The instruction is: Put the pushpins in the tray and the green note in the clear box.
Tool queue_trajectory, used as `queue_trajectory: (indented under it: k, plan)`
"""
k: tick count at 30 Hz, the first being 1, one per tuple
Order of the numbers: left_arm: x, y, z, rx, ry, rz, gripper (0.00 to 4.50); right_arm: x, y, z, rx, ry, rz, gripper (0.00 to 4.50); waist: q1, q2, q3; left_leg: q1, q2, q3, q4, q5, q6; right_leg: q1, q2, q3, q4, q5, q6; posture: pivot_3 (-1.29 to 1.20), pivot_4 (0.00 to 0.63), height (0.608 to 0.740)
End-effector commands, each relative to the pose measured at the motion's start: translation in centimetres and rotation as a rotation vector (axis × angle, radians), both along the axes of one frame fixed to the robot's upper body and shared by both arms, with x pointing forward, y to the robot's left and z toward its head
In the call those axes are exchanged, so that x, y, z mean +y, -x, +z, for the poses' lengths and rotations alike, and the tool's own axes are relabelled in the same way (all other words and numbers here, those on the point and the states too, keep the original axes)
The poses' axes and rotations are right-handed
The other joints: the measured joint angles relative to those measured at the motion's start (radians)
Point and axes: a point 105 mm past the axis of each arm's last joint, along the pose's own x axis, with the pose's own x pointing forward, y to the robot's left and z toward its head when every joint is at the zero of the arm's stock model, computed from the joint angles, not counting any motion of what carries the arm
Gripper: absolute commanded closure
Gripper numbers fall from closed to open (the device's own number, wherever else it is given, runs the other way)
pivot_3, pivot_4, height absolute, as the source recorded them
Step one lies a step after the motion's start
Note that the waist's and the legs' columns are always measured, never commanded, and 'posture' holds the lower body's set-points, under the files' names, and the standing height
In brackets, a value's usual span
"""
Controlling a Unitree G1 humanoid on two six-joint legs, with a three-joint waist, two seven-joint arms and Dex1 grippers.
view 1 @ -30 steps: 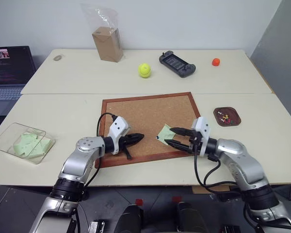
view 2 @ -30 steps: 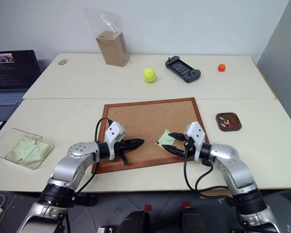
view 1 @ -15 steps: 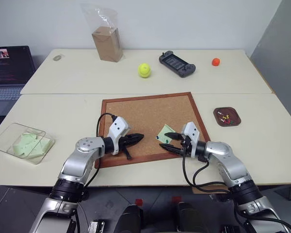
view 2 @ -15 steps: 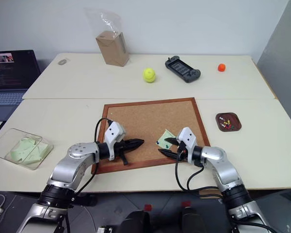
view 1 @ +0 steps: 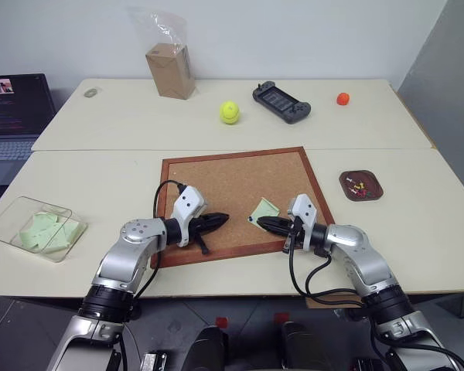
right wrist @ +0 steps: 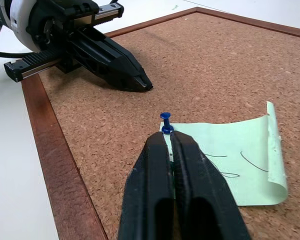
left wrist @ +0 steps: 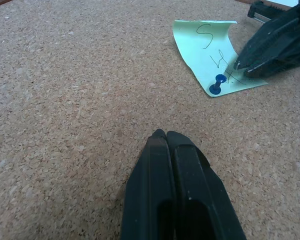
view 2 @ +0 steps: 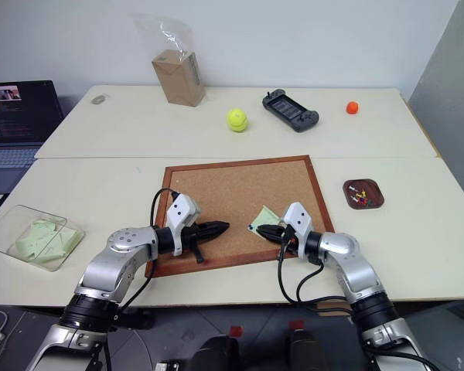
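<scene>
Cork board (view 1: 236,197) lies on the pale surface (view 1: 100,178) in front of the robot, and the green note (right wrist: 230,160) is pinned to it right of its middle by two pushpins, a blue one and a second one now between the right gripper's jaws. What has changed in the last second is on the right: the right gripper (view 1: 264,224), which hung just short of the note with its jaws spread, has moved in and pressed them together over the note's edge, just behind the blue pin. From the right wrist view the jaws look closed on the second pin, and I cannot tell whether they actually pinch it; the blue pin stands free in front of the tips. The left gripper (view 1: 219,219) has stayed put on the cork, well apart from the note, jaws pressed together and holding nothing.

For the task, this probably means the second pin is now being gripped, to be pulled out, yet neither pin is out, so neither the pins nor this note has reached its place. The tray (view 1: 361,185) sits off the board's right side with a few pushpins in it; the clear box (view 1: 35,228) at the far left already holds green slips.

Handwritten pen strokes mark the note, one like an "S"; the rest I cannot read.
</scene>
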Motion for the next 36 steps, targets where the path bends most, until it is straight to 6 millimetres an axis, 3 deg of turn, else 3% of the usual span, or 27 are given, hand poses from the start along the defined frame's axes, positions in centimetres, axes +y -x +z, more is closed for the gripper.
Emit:
queue_trajectory:
  k: [1,9,16,19,23,27,29,36]
  plan:
    - [-0.2,0.4,-0.6,0.025,-0.019,-0.016,4.50,0.0,-0.2,1.0,-0.034,-0.027,0.000,4.46,0.000,0.000,0.000,0.000,0.000,0.000,0.000,0.000,0.000,0.000,0.000,0.000,0.000,0.000,0.000,0.00,0.150,0.740]
    - [-0.1,0.5,-0.7,0.029,-0.018,-0.015,4.50,-0.2,-0.1,5.3,-0.105,-0.144,0.001,4.46,0.000,0.000,0.000,0.000,0.000,0.000,0.000,0.000,0.000,-0.001,0.000,0.000,0.000,0.000,0.000,0.00,0.150,0.740]
    - [-0.2,0.4,-0.8,0.029,-0.016,-0.016,4.50,-1.0,-0.1,6.7,-0.067,-0.202,-0.051,4.46,0.000,0.000,0.000,0.000,0.000,-0.001,0.000,0.000,0.000,0.000,0.000,0.000,0.000,0.000,0.000,0.00,0.150,0.740]
    - [-0.2,0.3,-0.8,0.027,-0.017,-0.017,4.50,-3.1,-1.4,7.8,-0.059,-0.241,-0.172,4.46,0.001,0.000,0.000,0.000,0.000,0.000,0.000,0.000,0.000,0.000,0.000,0.000,0.000,0.000,0.000,0.00,0.150,0.740]
    - [-0.1,0.4,-0.8,0.026,-0.018,-0.016,4.50,-7.3,-3.6,9.2,-0.100,-0.252,-0.409,4.46,0.001,0.000,0.000,-0.001,0.000,0.000,0.000,0.000,0.000,0.000,0.000,0.000,0.000,0.000,0.000,0.00,0.150,0.740]
    - [0.0,0.4,-0.8,0.027,-0.020,-0.015,4.50,-15.4,-6.6,9.5,-0.123,-0.202,-0.810,4.46,0.001,0.000,0.000,-0.001,0.000,0.000,0.000,0.000,0.000,-0.001,0.000,0.000,0.000,0.000,0.000,0.00,0.150,0.740]
    - [0.0,0.4,-0.8,0.027,-0.021,-0.016,4.50,-18.0,-7.2,9.3,-0.110,-0.196,-0.924,4.46,0.001,0.000,0.000,-0.001,-0.001,0.001,0.000,0.000,0.000,0.000,-0.001,0.001,0.000,0.000,0.000,0.00,0.150,0.740]
    - [-0.2,0.4,-0.8,0.027,-0.024,-0.030,4.50,-20.2,-8.9,7.3,0.077,-0.280,-1.014,4.46,-0.004,0.001,0.000,0.000,0.000,0.006,-0.001,0.000,0.000,-0.001,0.000,0.002,0.000,0.000,0.000,0.00,0.150,0.740]
